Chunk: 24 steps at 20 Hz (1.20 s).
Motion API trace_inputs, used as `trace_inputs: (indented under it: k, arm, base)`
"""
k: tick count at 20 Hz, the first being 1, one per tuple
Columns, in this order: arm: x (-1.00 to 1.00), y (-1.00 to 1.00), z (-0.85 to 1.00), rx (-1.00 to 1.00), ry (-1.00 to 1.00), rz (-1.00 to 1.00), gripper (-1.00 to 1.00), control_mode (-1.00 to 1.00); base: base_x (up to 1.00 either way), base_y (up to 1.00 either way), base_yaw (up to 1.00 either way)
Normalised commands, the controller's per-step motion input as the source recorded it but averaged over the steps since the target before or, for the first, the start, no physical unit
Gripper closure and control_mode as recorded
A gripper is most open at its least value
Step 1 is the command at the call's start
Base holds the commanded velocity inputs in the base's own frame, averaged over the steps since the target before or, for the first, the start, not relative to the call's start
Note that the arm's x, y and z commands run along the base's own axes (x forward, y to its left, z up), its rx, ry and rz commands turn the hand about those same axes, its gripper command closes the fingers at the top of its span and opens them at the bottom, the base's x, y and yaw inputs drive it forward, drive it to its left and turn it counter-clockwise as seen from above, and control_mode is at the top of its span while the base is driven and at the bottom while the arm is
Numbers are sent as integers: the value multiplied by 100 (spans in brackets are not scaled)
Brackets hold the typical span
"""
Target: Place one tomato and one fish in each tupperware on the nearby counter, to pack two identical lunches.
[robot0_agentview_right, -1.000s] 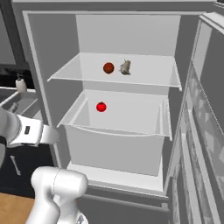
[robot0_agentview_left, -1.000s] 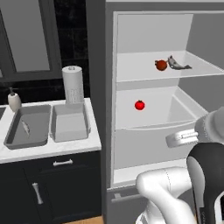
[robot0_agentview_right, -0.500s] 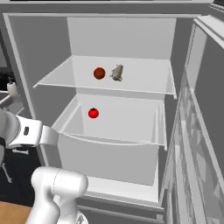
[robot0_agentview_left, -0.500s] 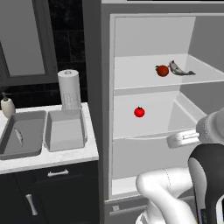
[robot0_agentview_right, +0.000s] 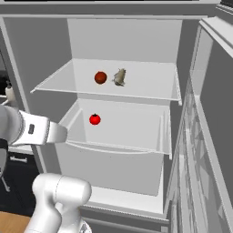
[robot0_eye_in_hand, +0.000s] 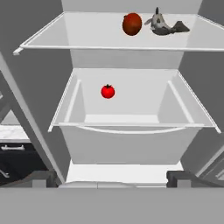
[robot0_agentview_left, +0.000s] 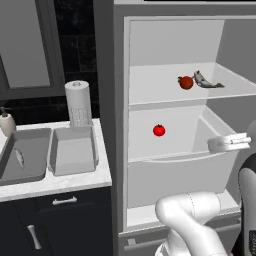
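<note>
The gripper [robot0_eye_in_hand: 112, 181] faces the open fridge [robot0_agentview_left: 120, 125] with its jaws spread wide and nothing between them; both fingertips [robot0_eye_in_hand: 40, 178] stand far apart at the bottom of the hand view. This pose suits an approach to the fridge contents, which lie straight ahead of the hand.

Task items in the fridge:
- A dark red tomato [robot0_agentview_left: 186, 82] rests on the upper shelf [robot0_agentview_right: 136, 88], just beside a grey fish [robot0_agentview_left: 205, 81]; the two appear close, possibly touching.
- A bright red tomato [robot0_eye_in_hand: 107, 91] with a small green stem sits alone in the open drawer [robot0_eye_in_hand: 131, 131] below the shelf, toward its back wall.

Task items on the counter [robot0_agentview_left: 60, 182], left of the fridge:
- The darker tupperware [robot0_agentview_left: 37, 165] holds one small grey fish [robot0_agentview_left: 19, 157] and no tomato.
- The lighter tupperware [robot0_agentview_left: 75, 165] beside it, walls touching or nearly so, holds nothing.

Judgement: the packing is at an early stage, with three items left to move. The drawer tomato, round and unobstructed, is the easiest pick; the shelf pair sits close together, so a grasp there risks nudging the neighbour.
</note>
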Motion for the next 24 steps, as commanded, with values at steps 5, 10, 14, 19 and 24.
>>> trace_inputs:
  k: [5, 10, 14, 19, 24]
  arm:
    - [0, -2, 97, -13, -9, -7, -100, -100]
    - [0, -39, 55, -9, -2, -1, -100, -100]
    - [9, -48, 13, 0, -7, 3, -100, -100]
    - [41, -24, 0, 0, -9, 2, -100, -100]
    - [45, -32, 0, 0, -17, 0, -100, -100]
  base:
    - [0, 0, 0]
    - [0, 0, 0]
    - [0, 0, 0]
    - [0, 0, 0]
    - [0, 0, 0]
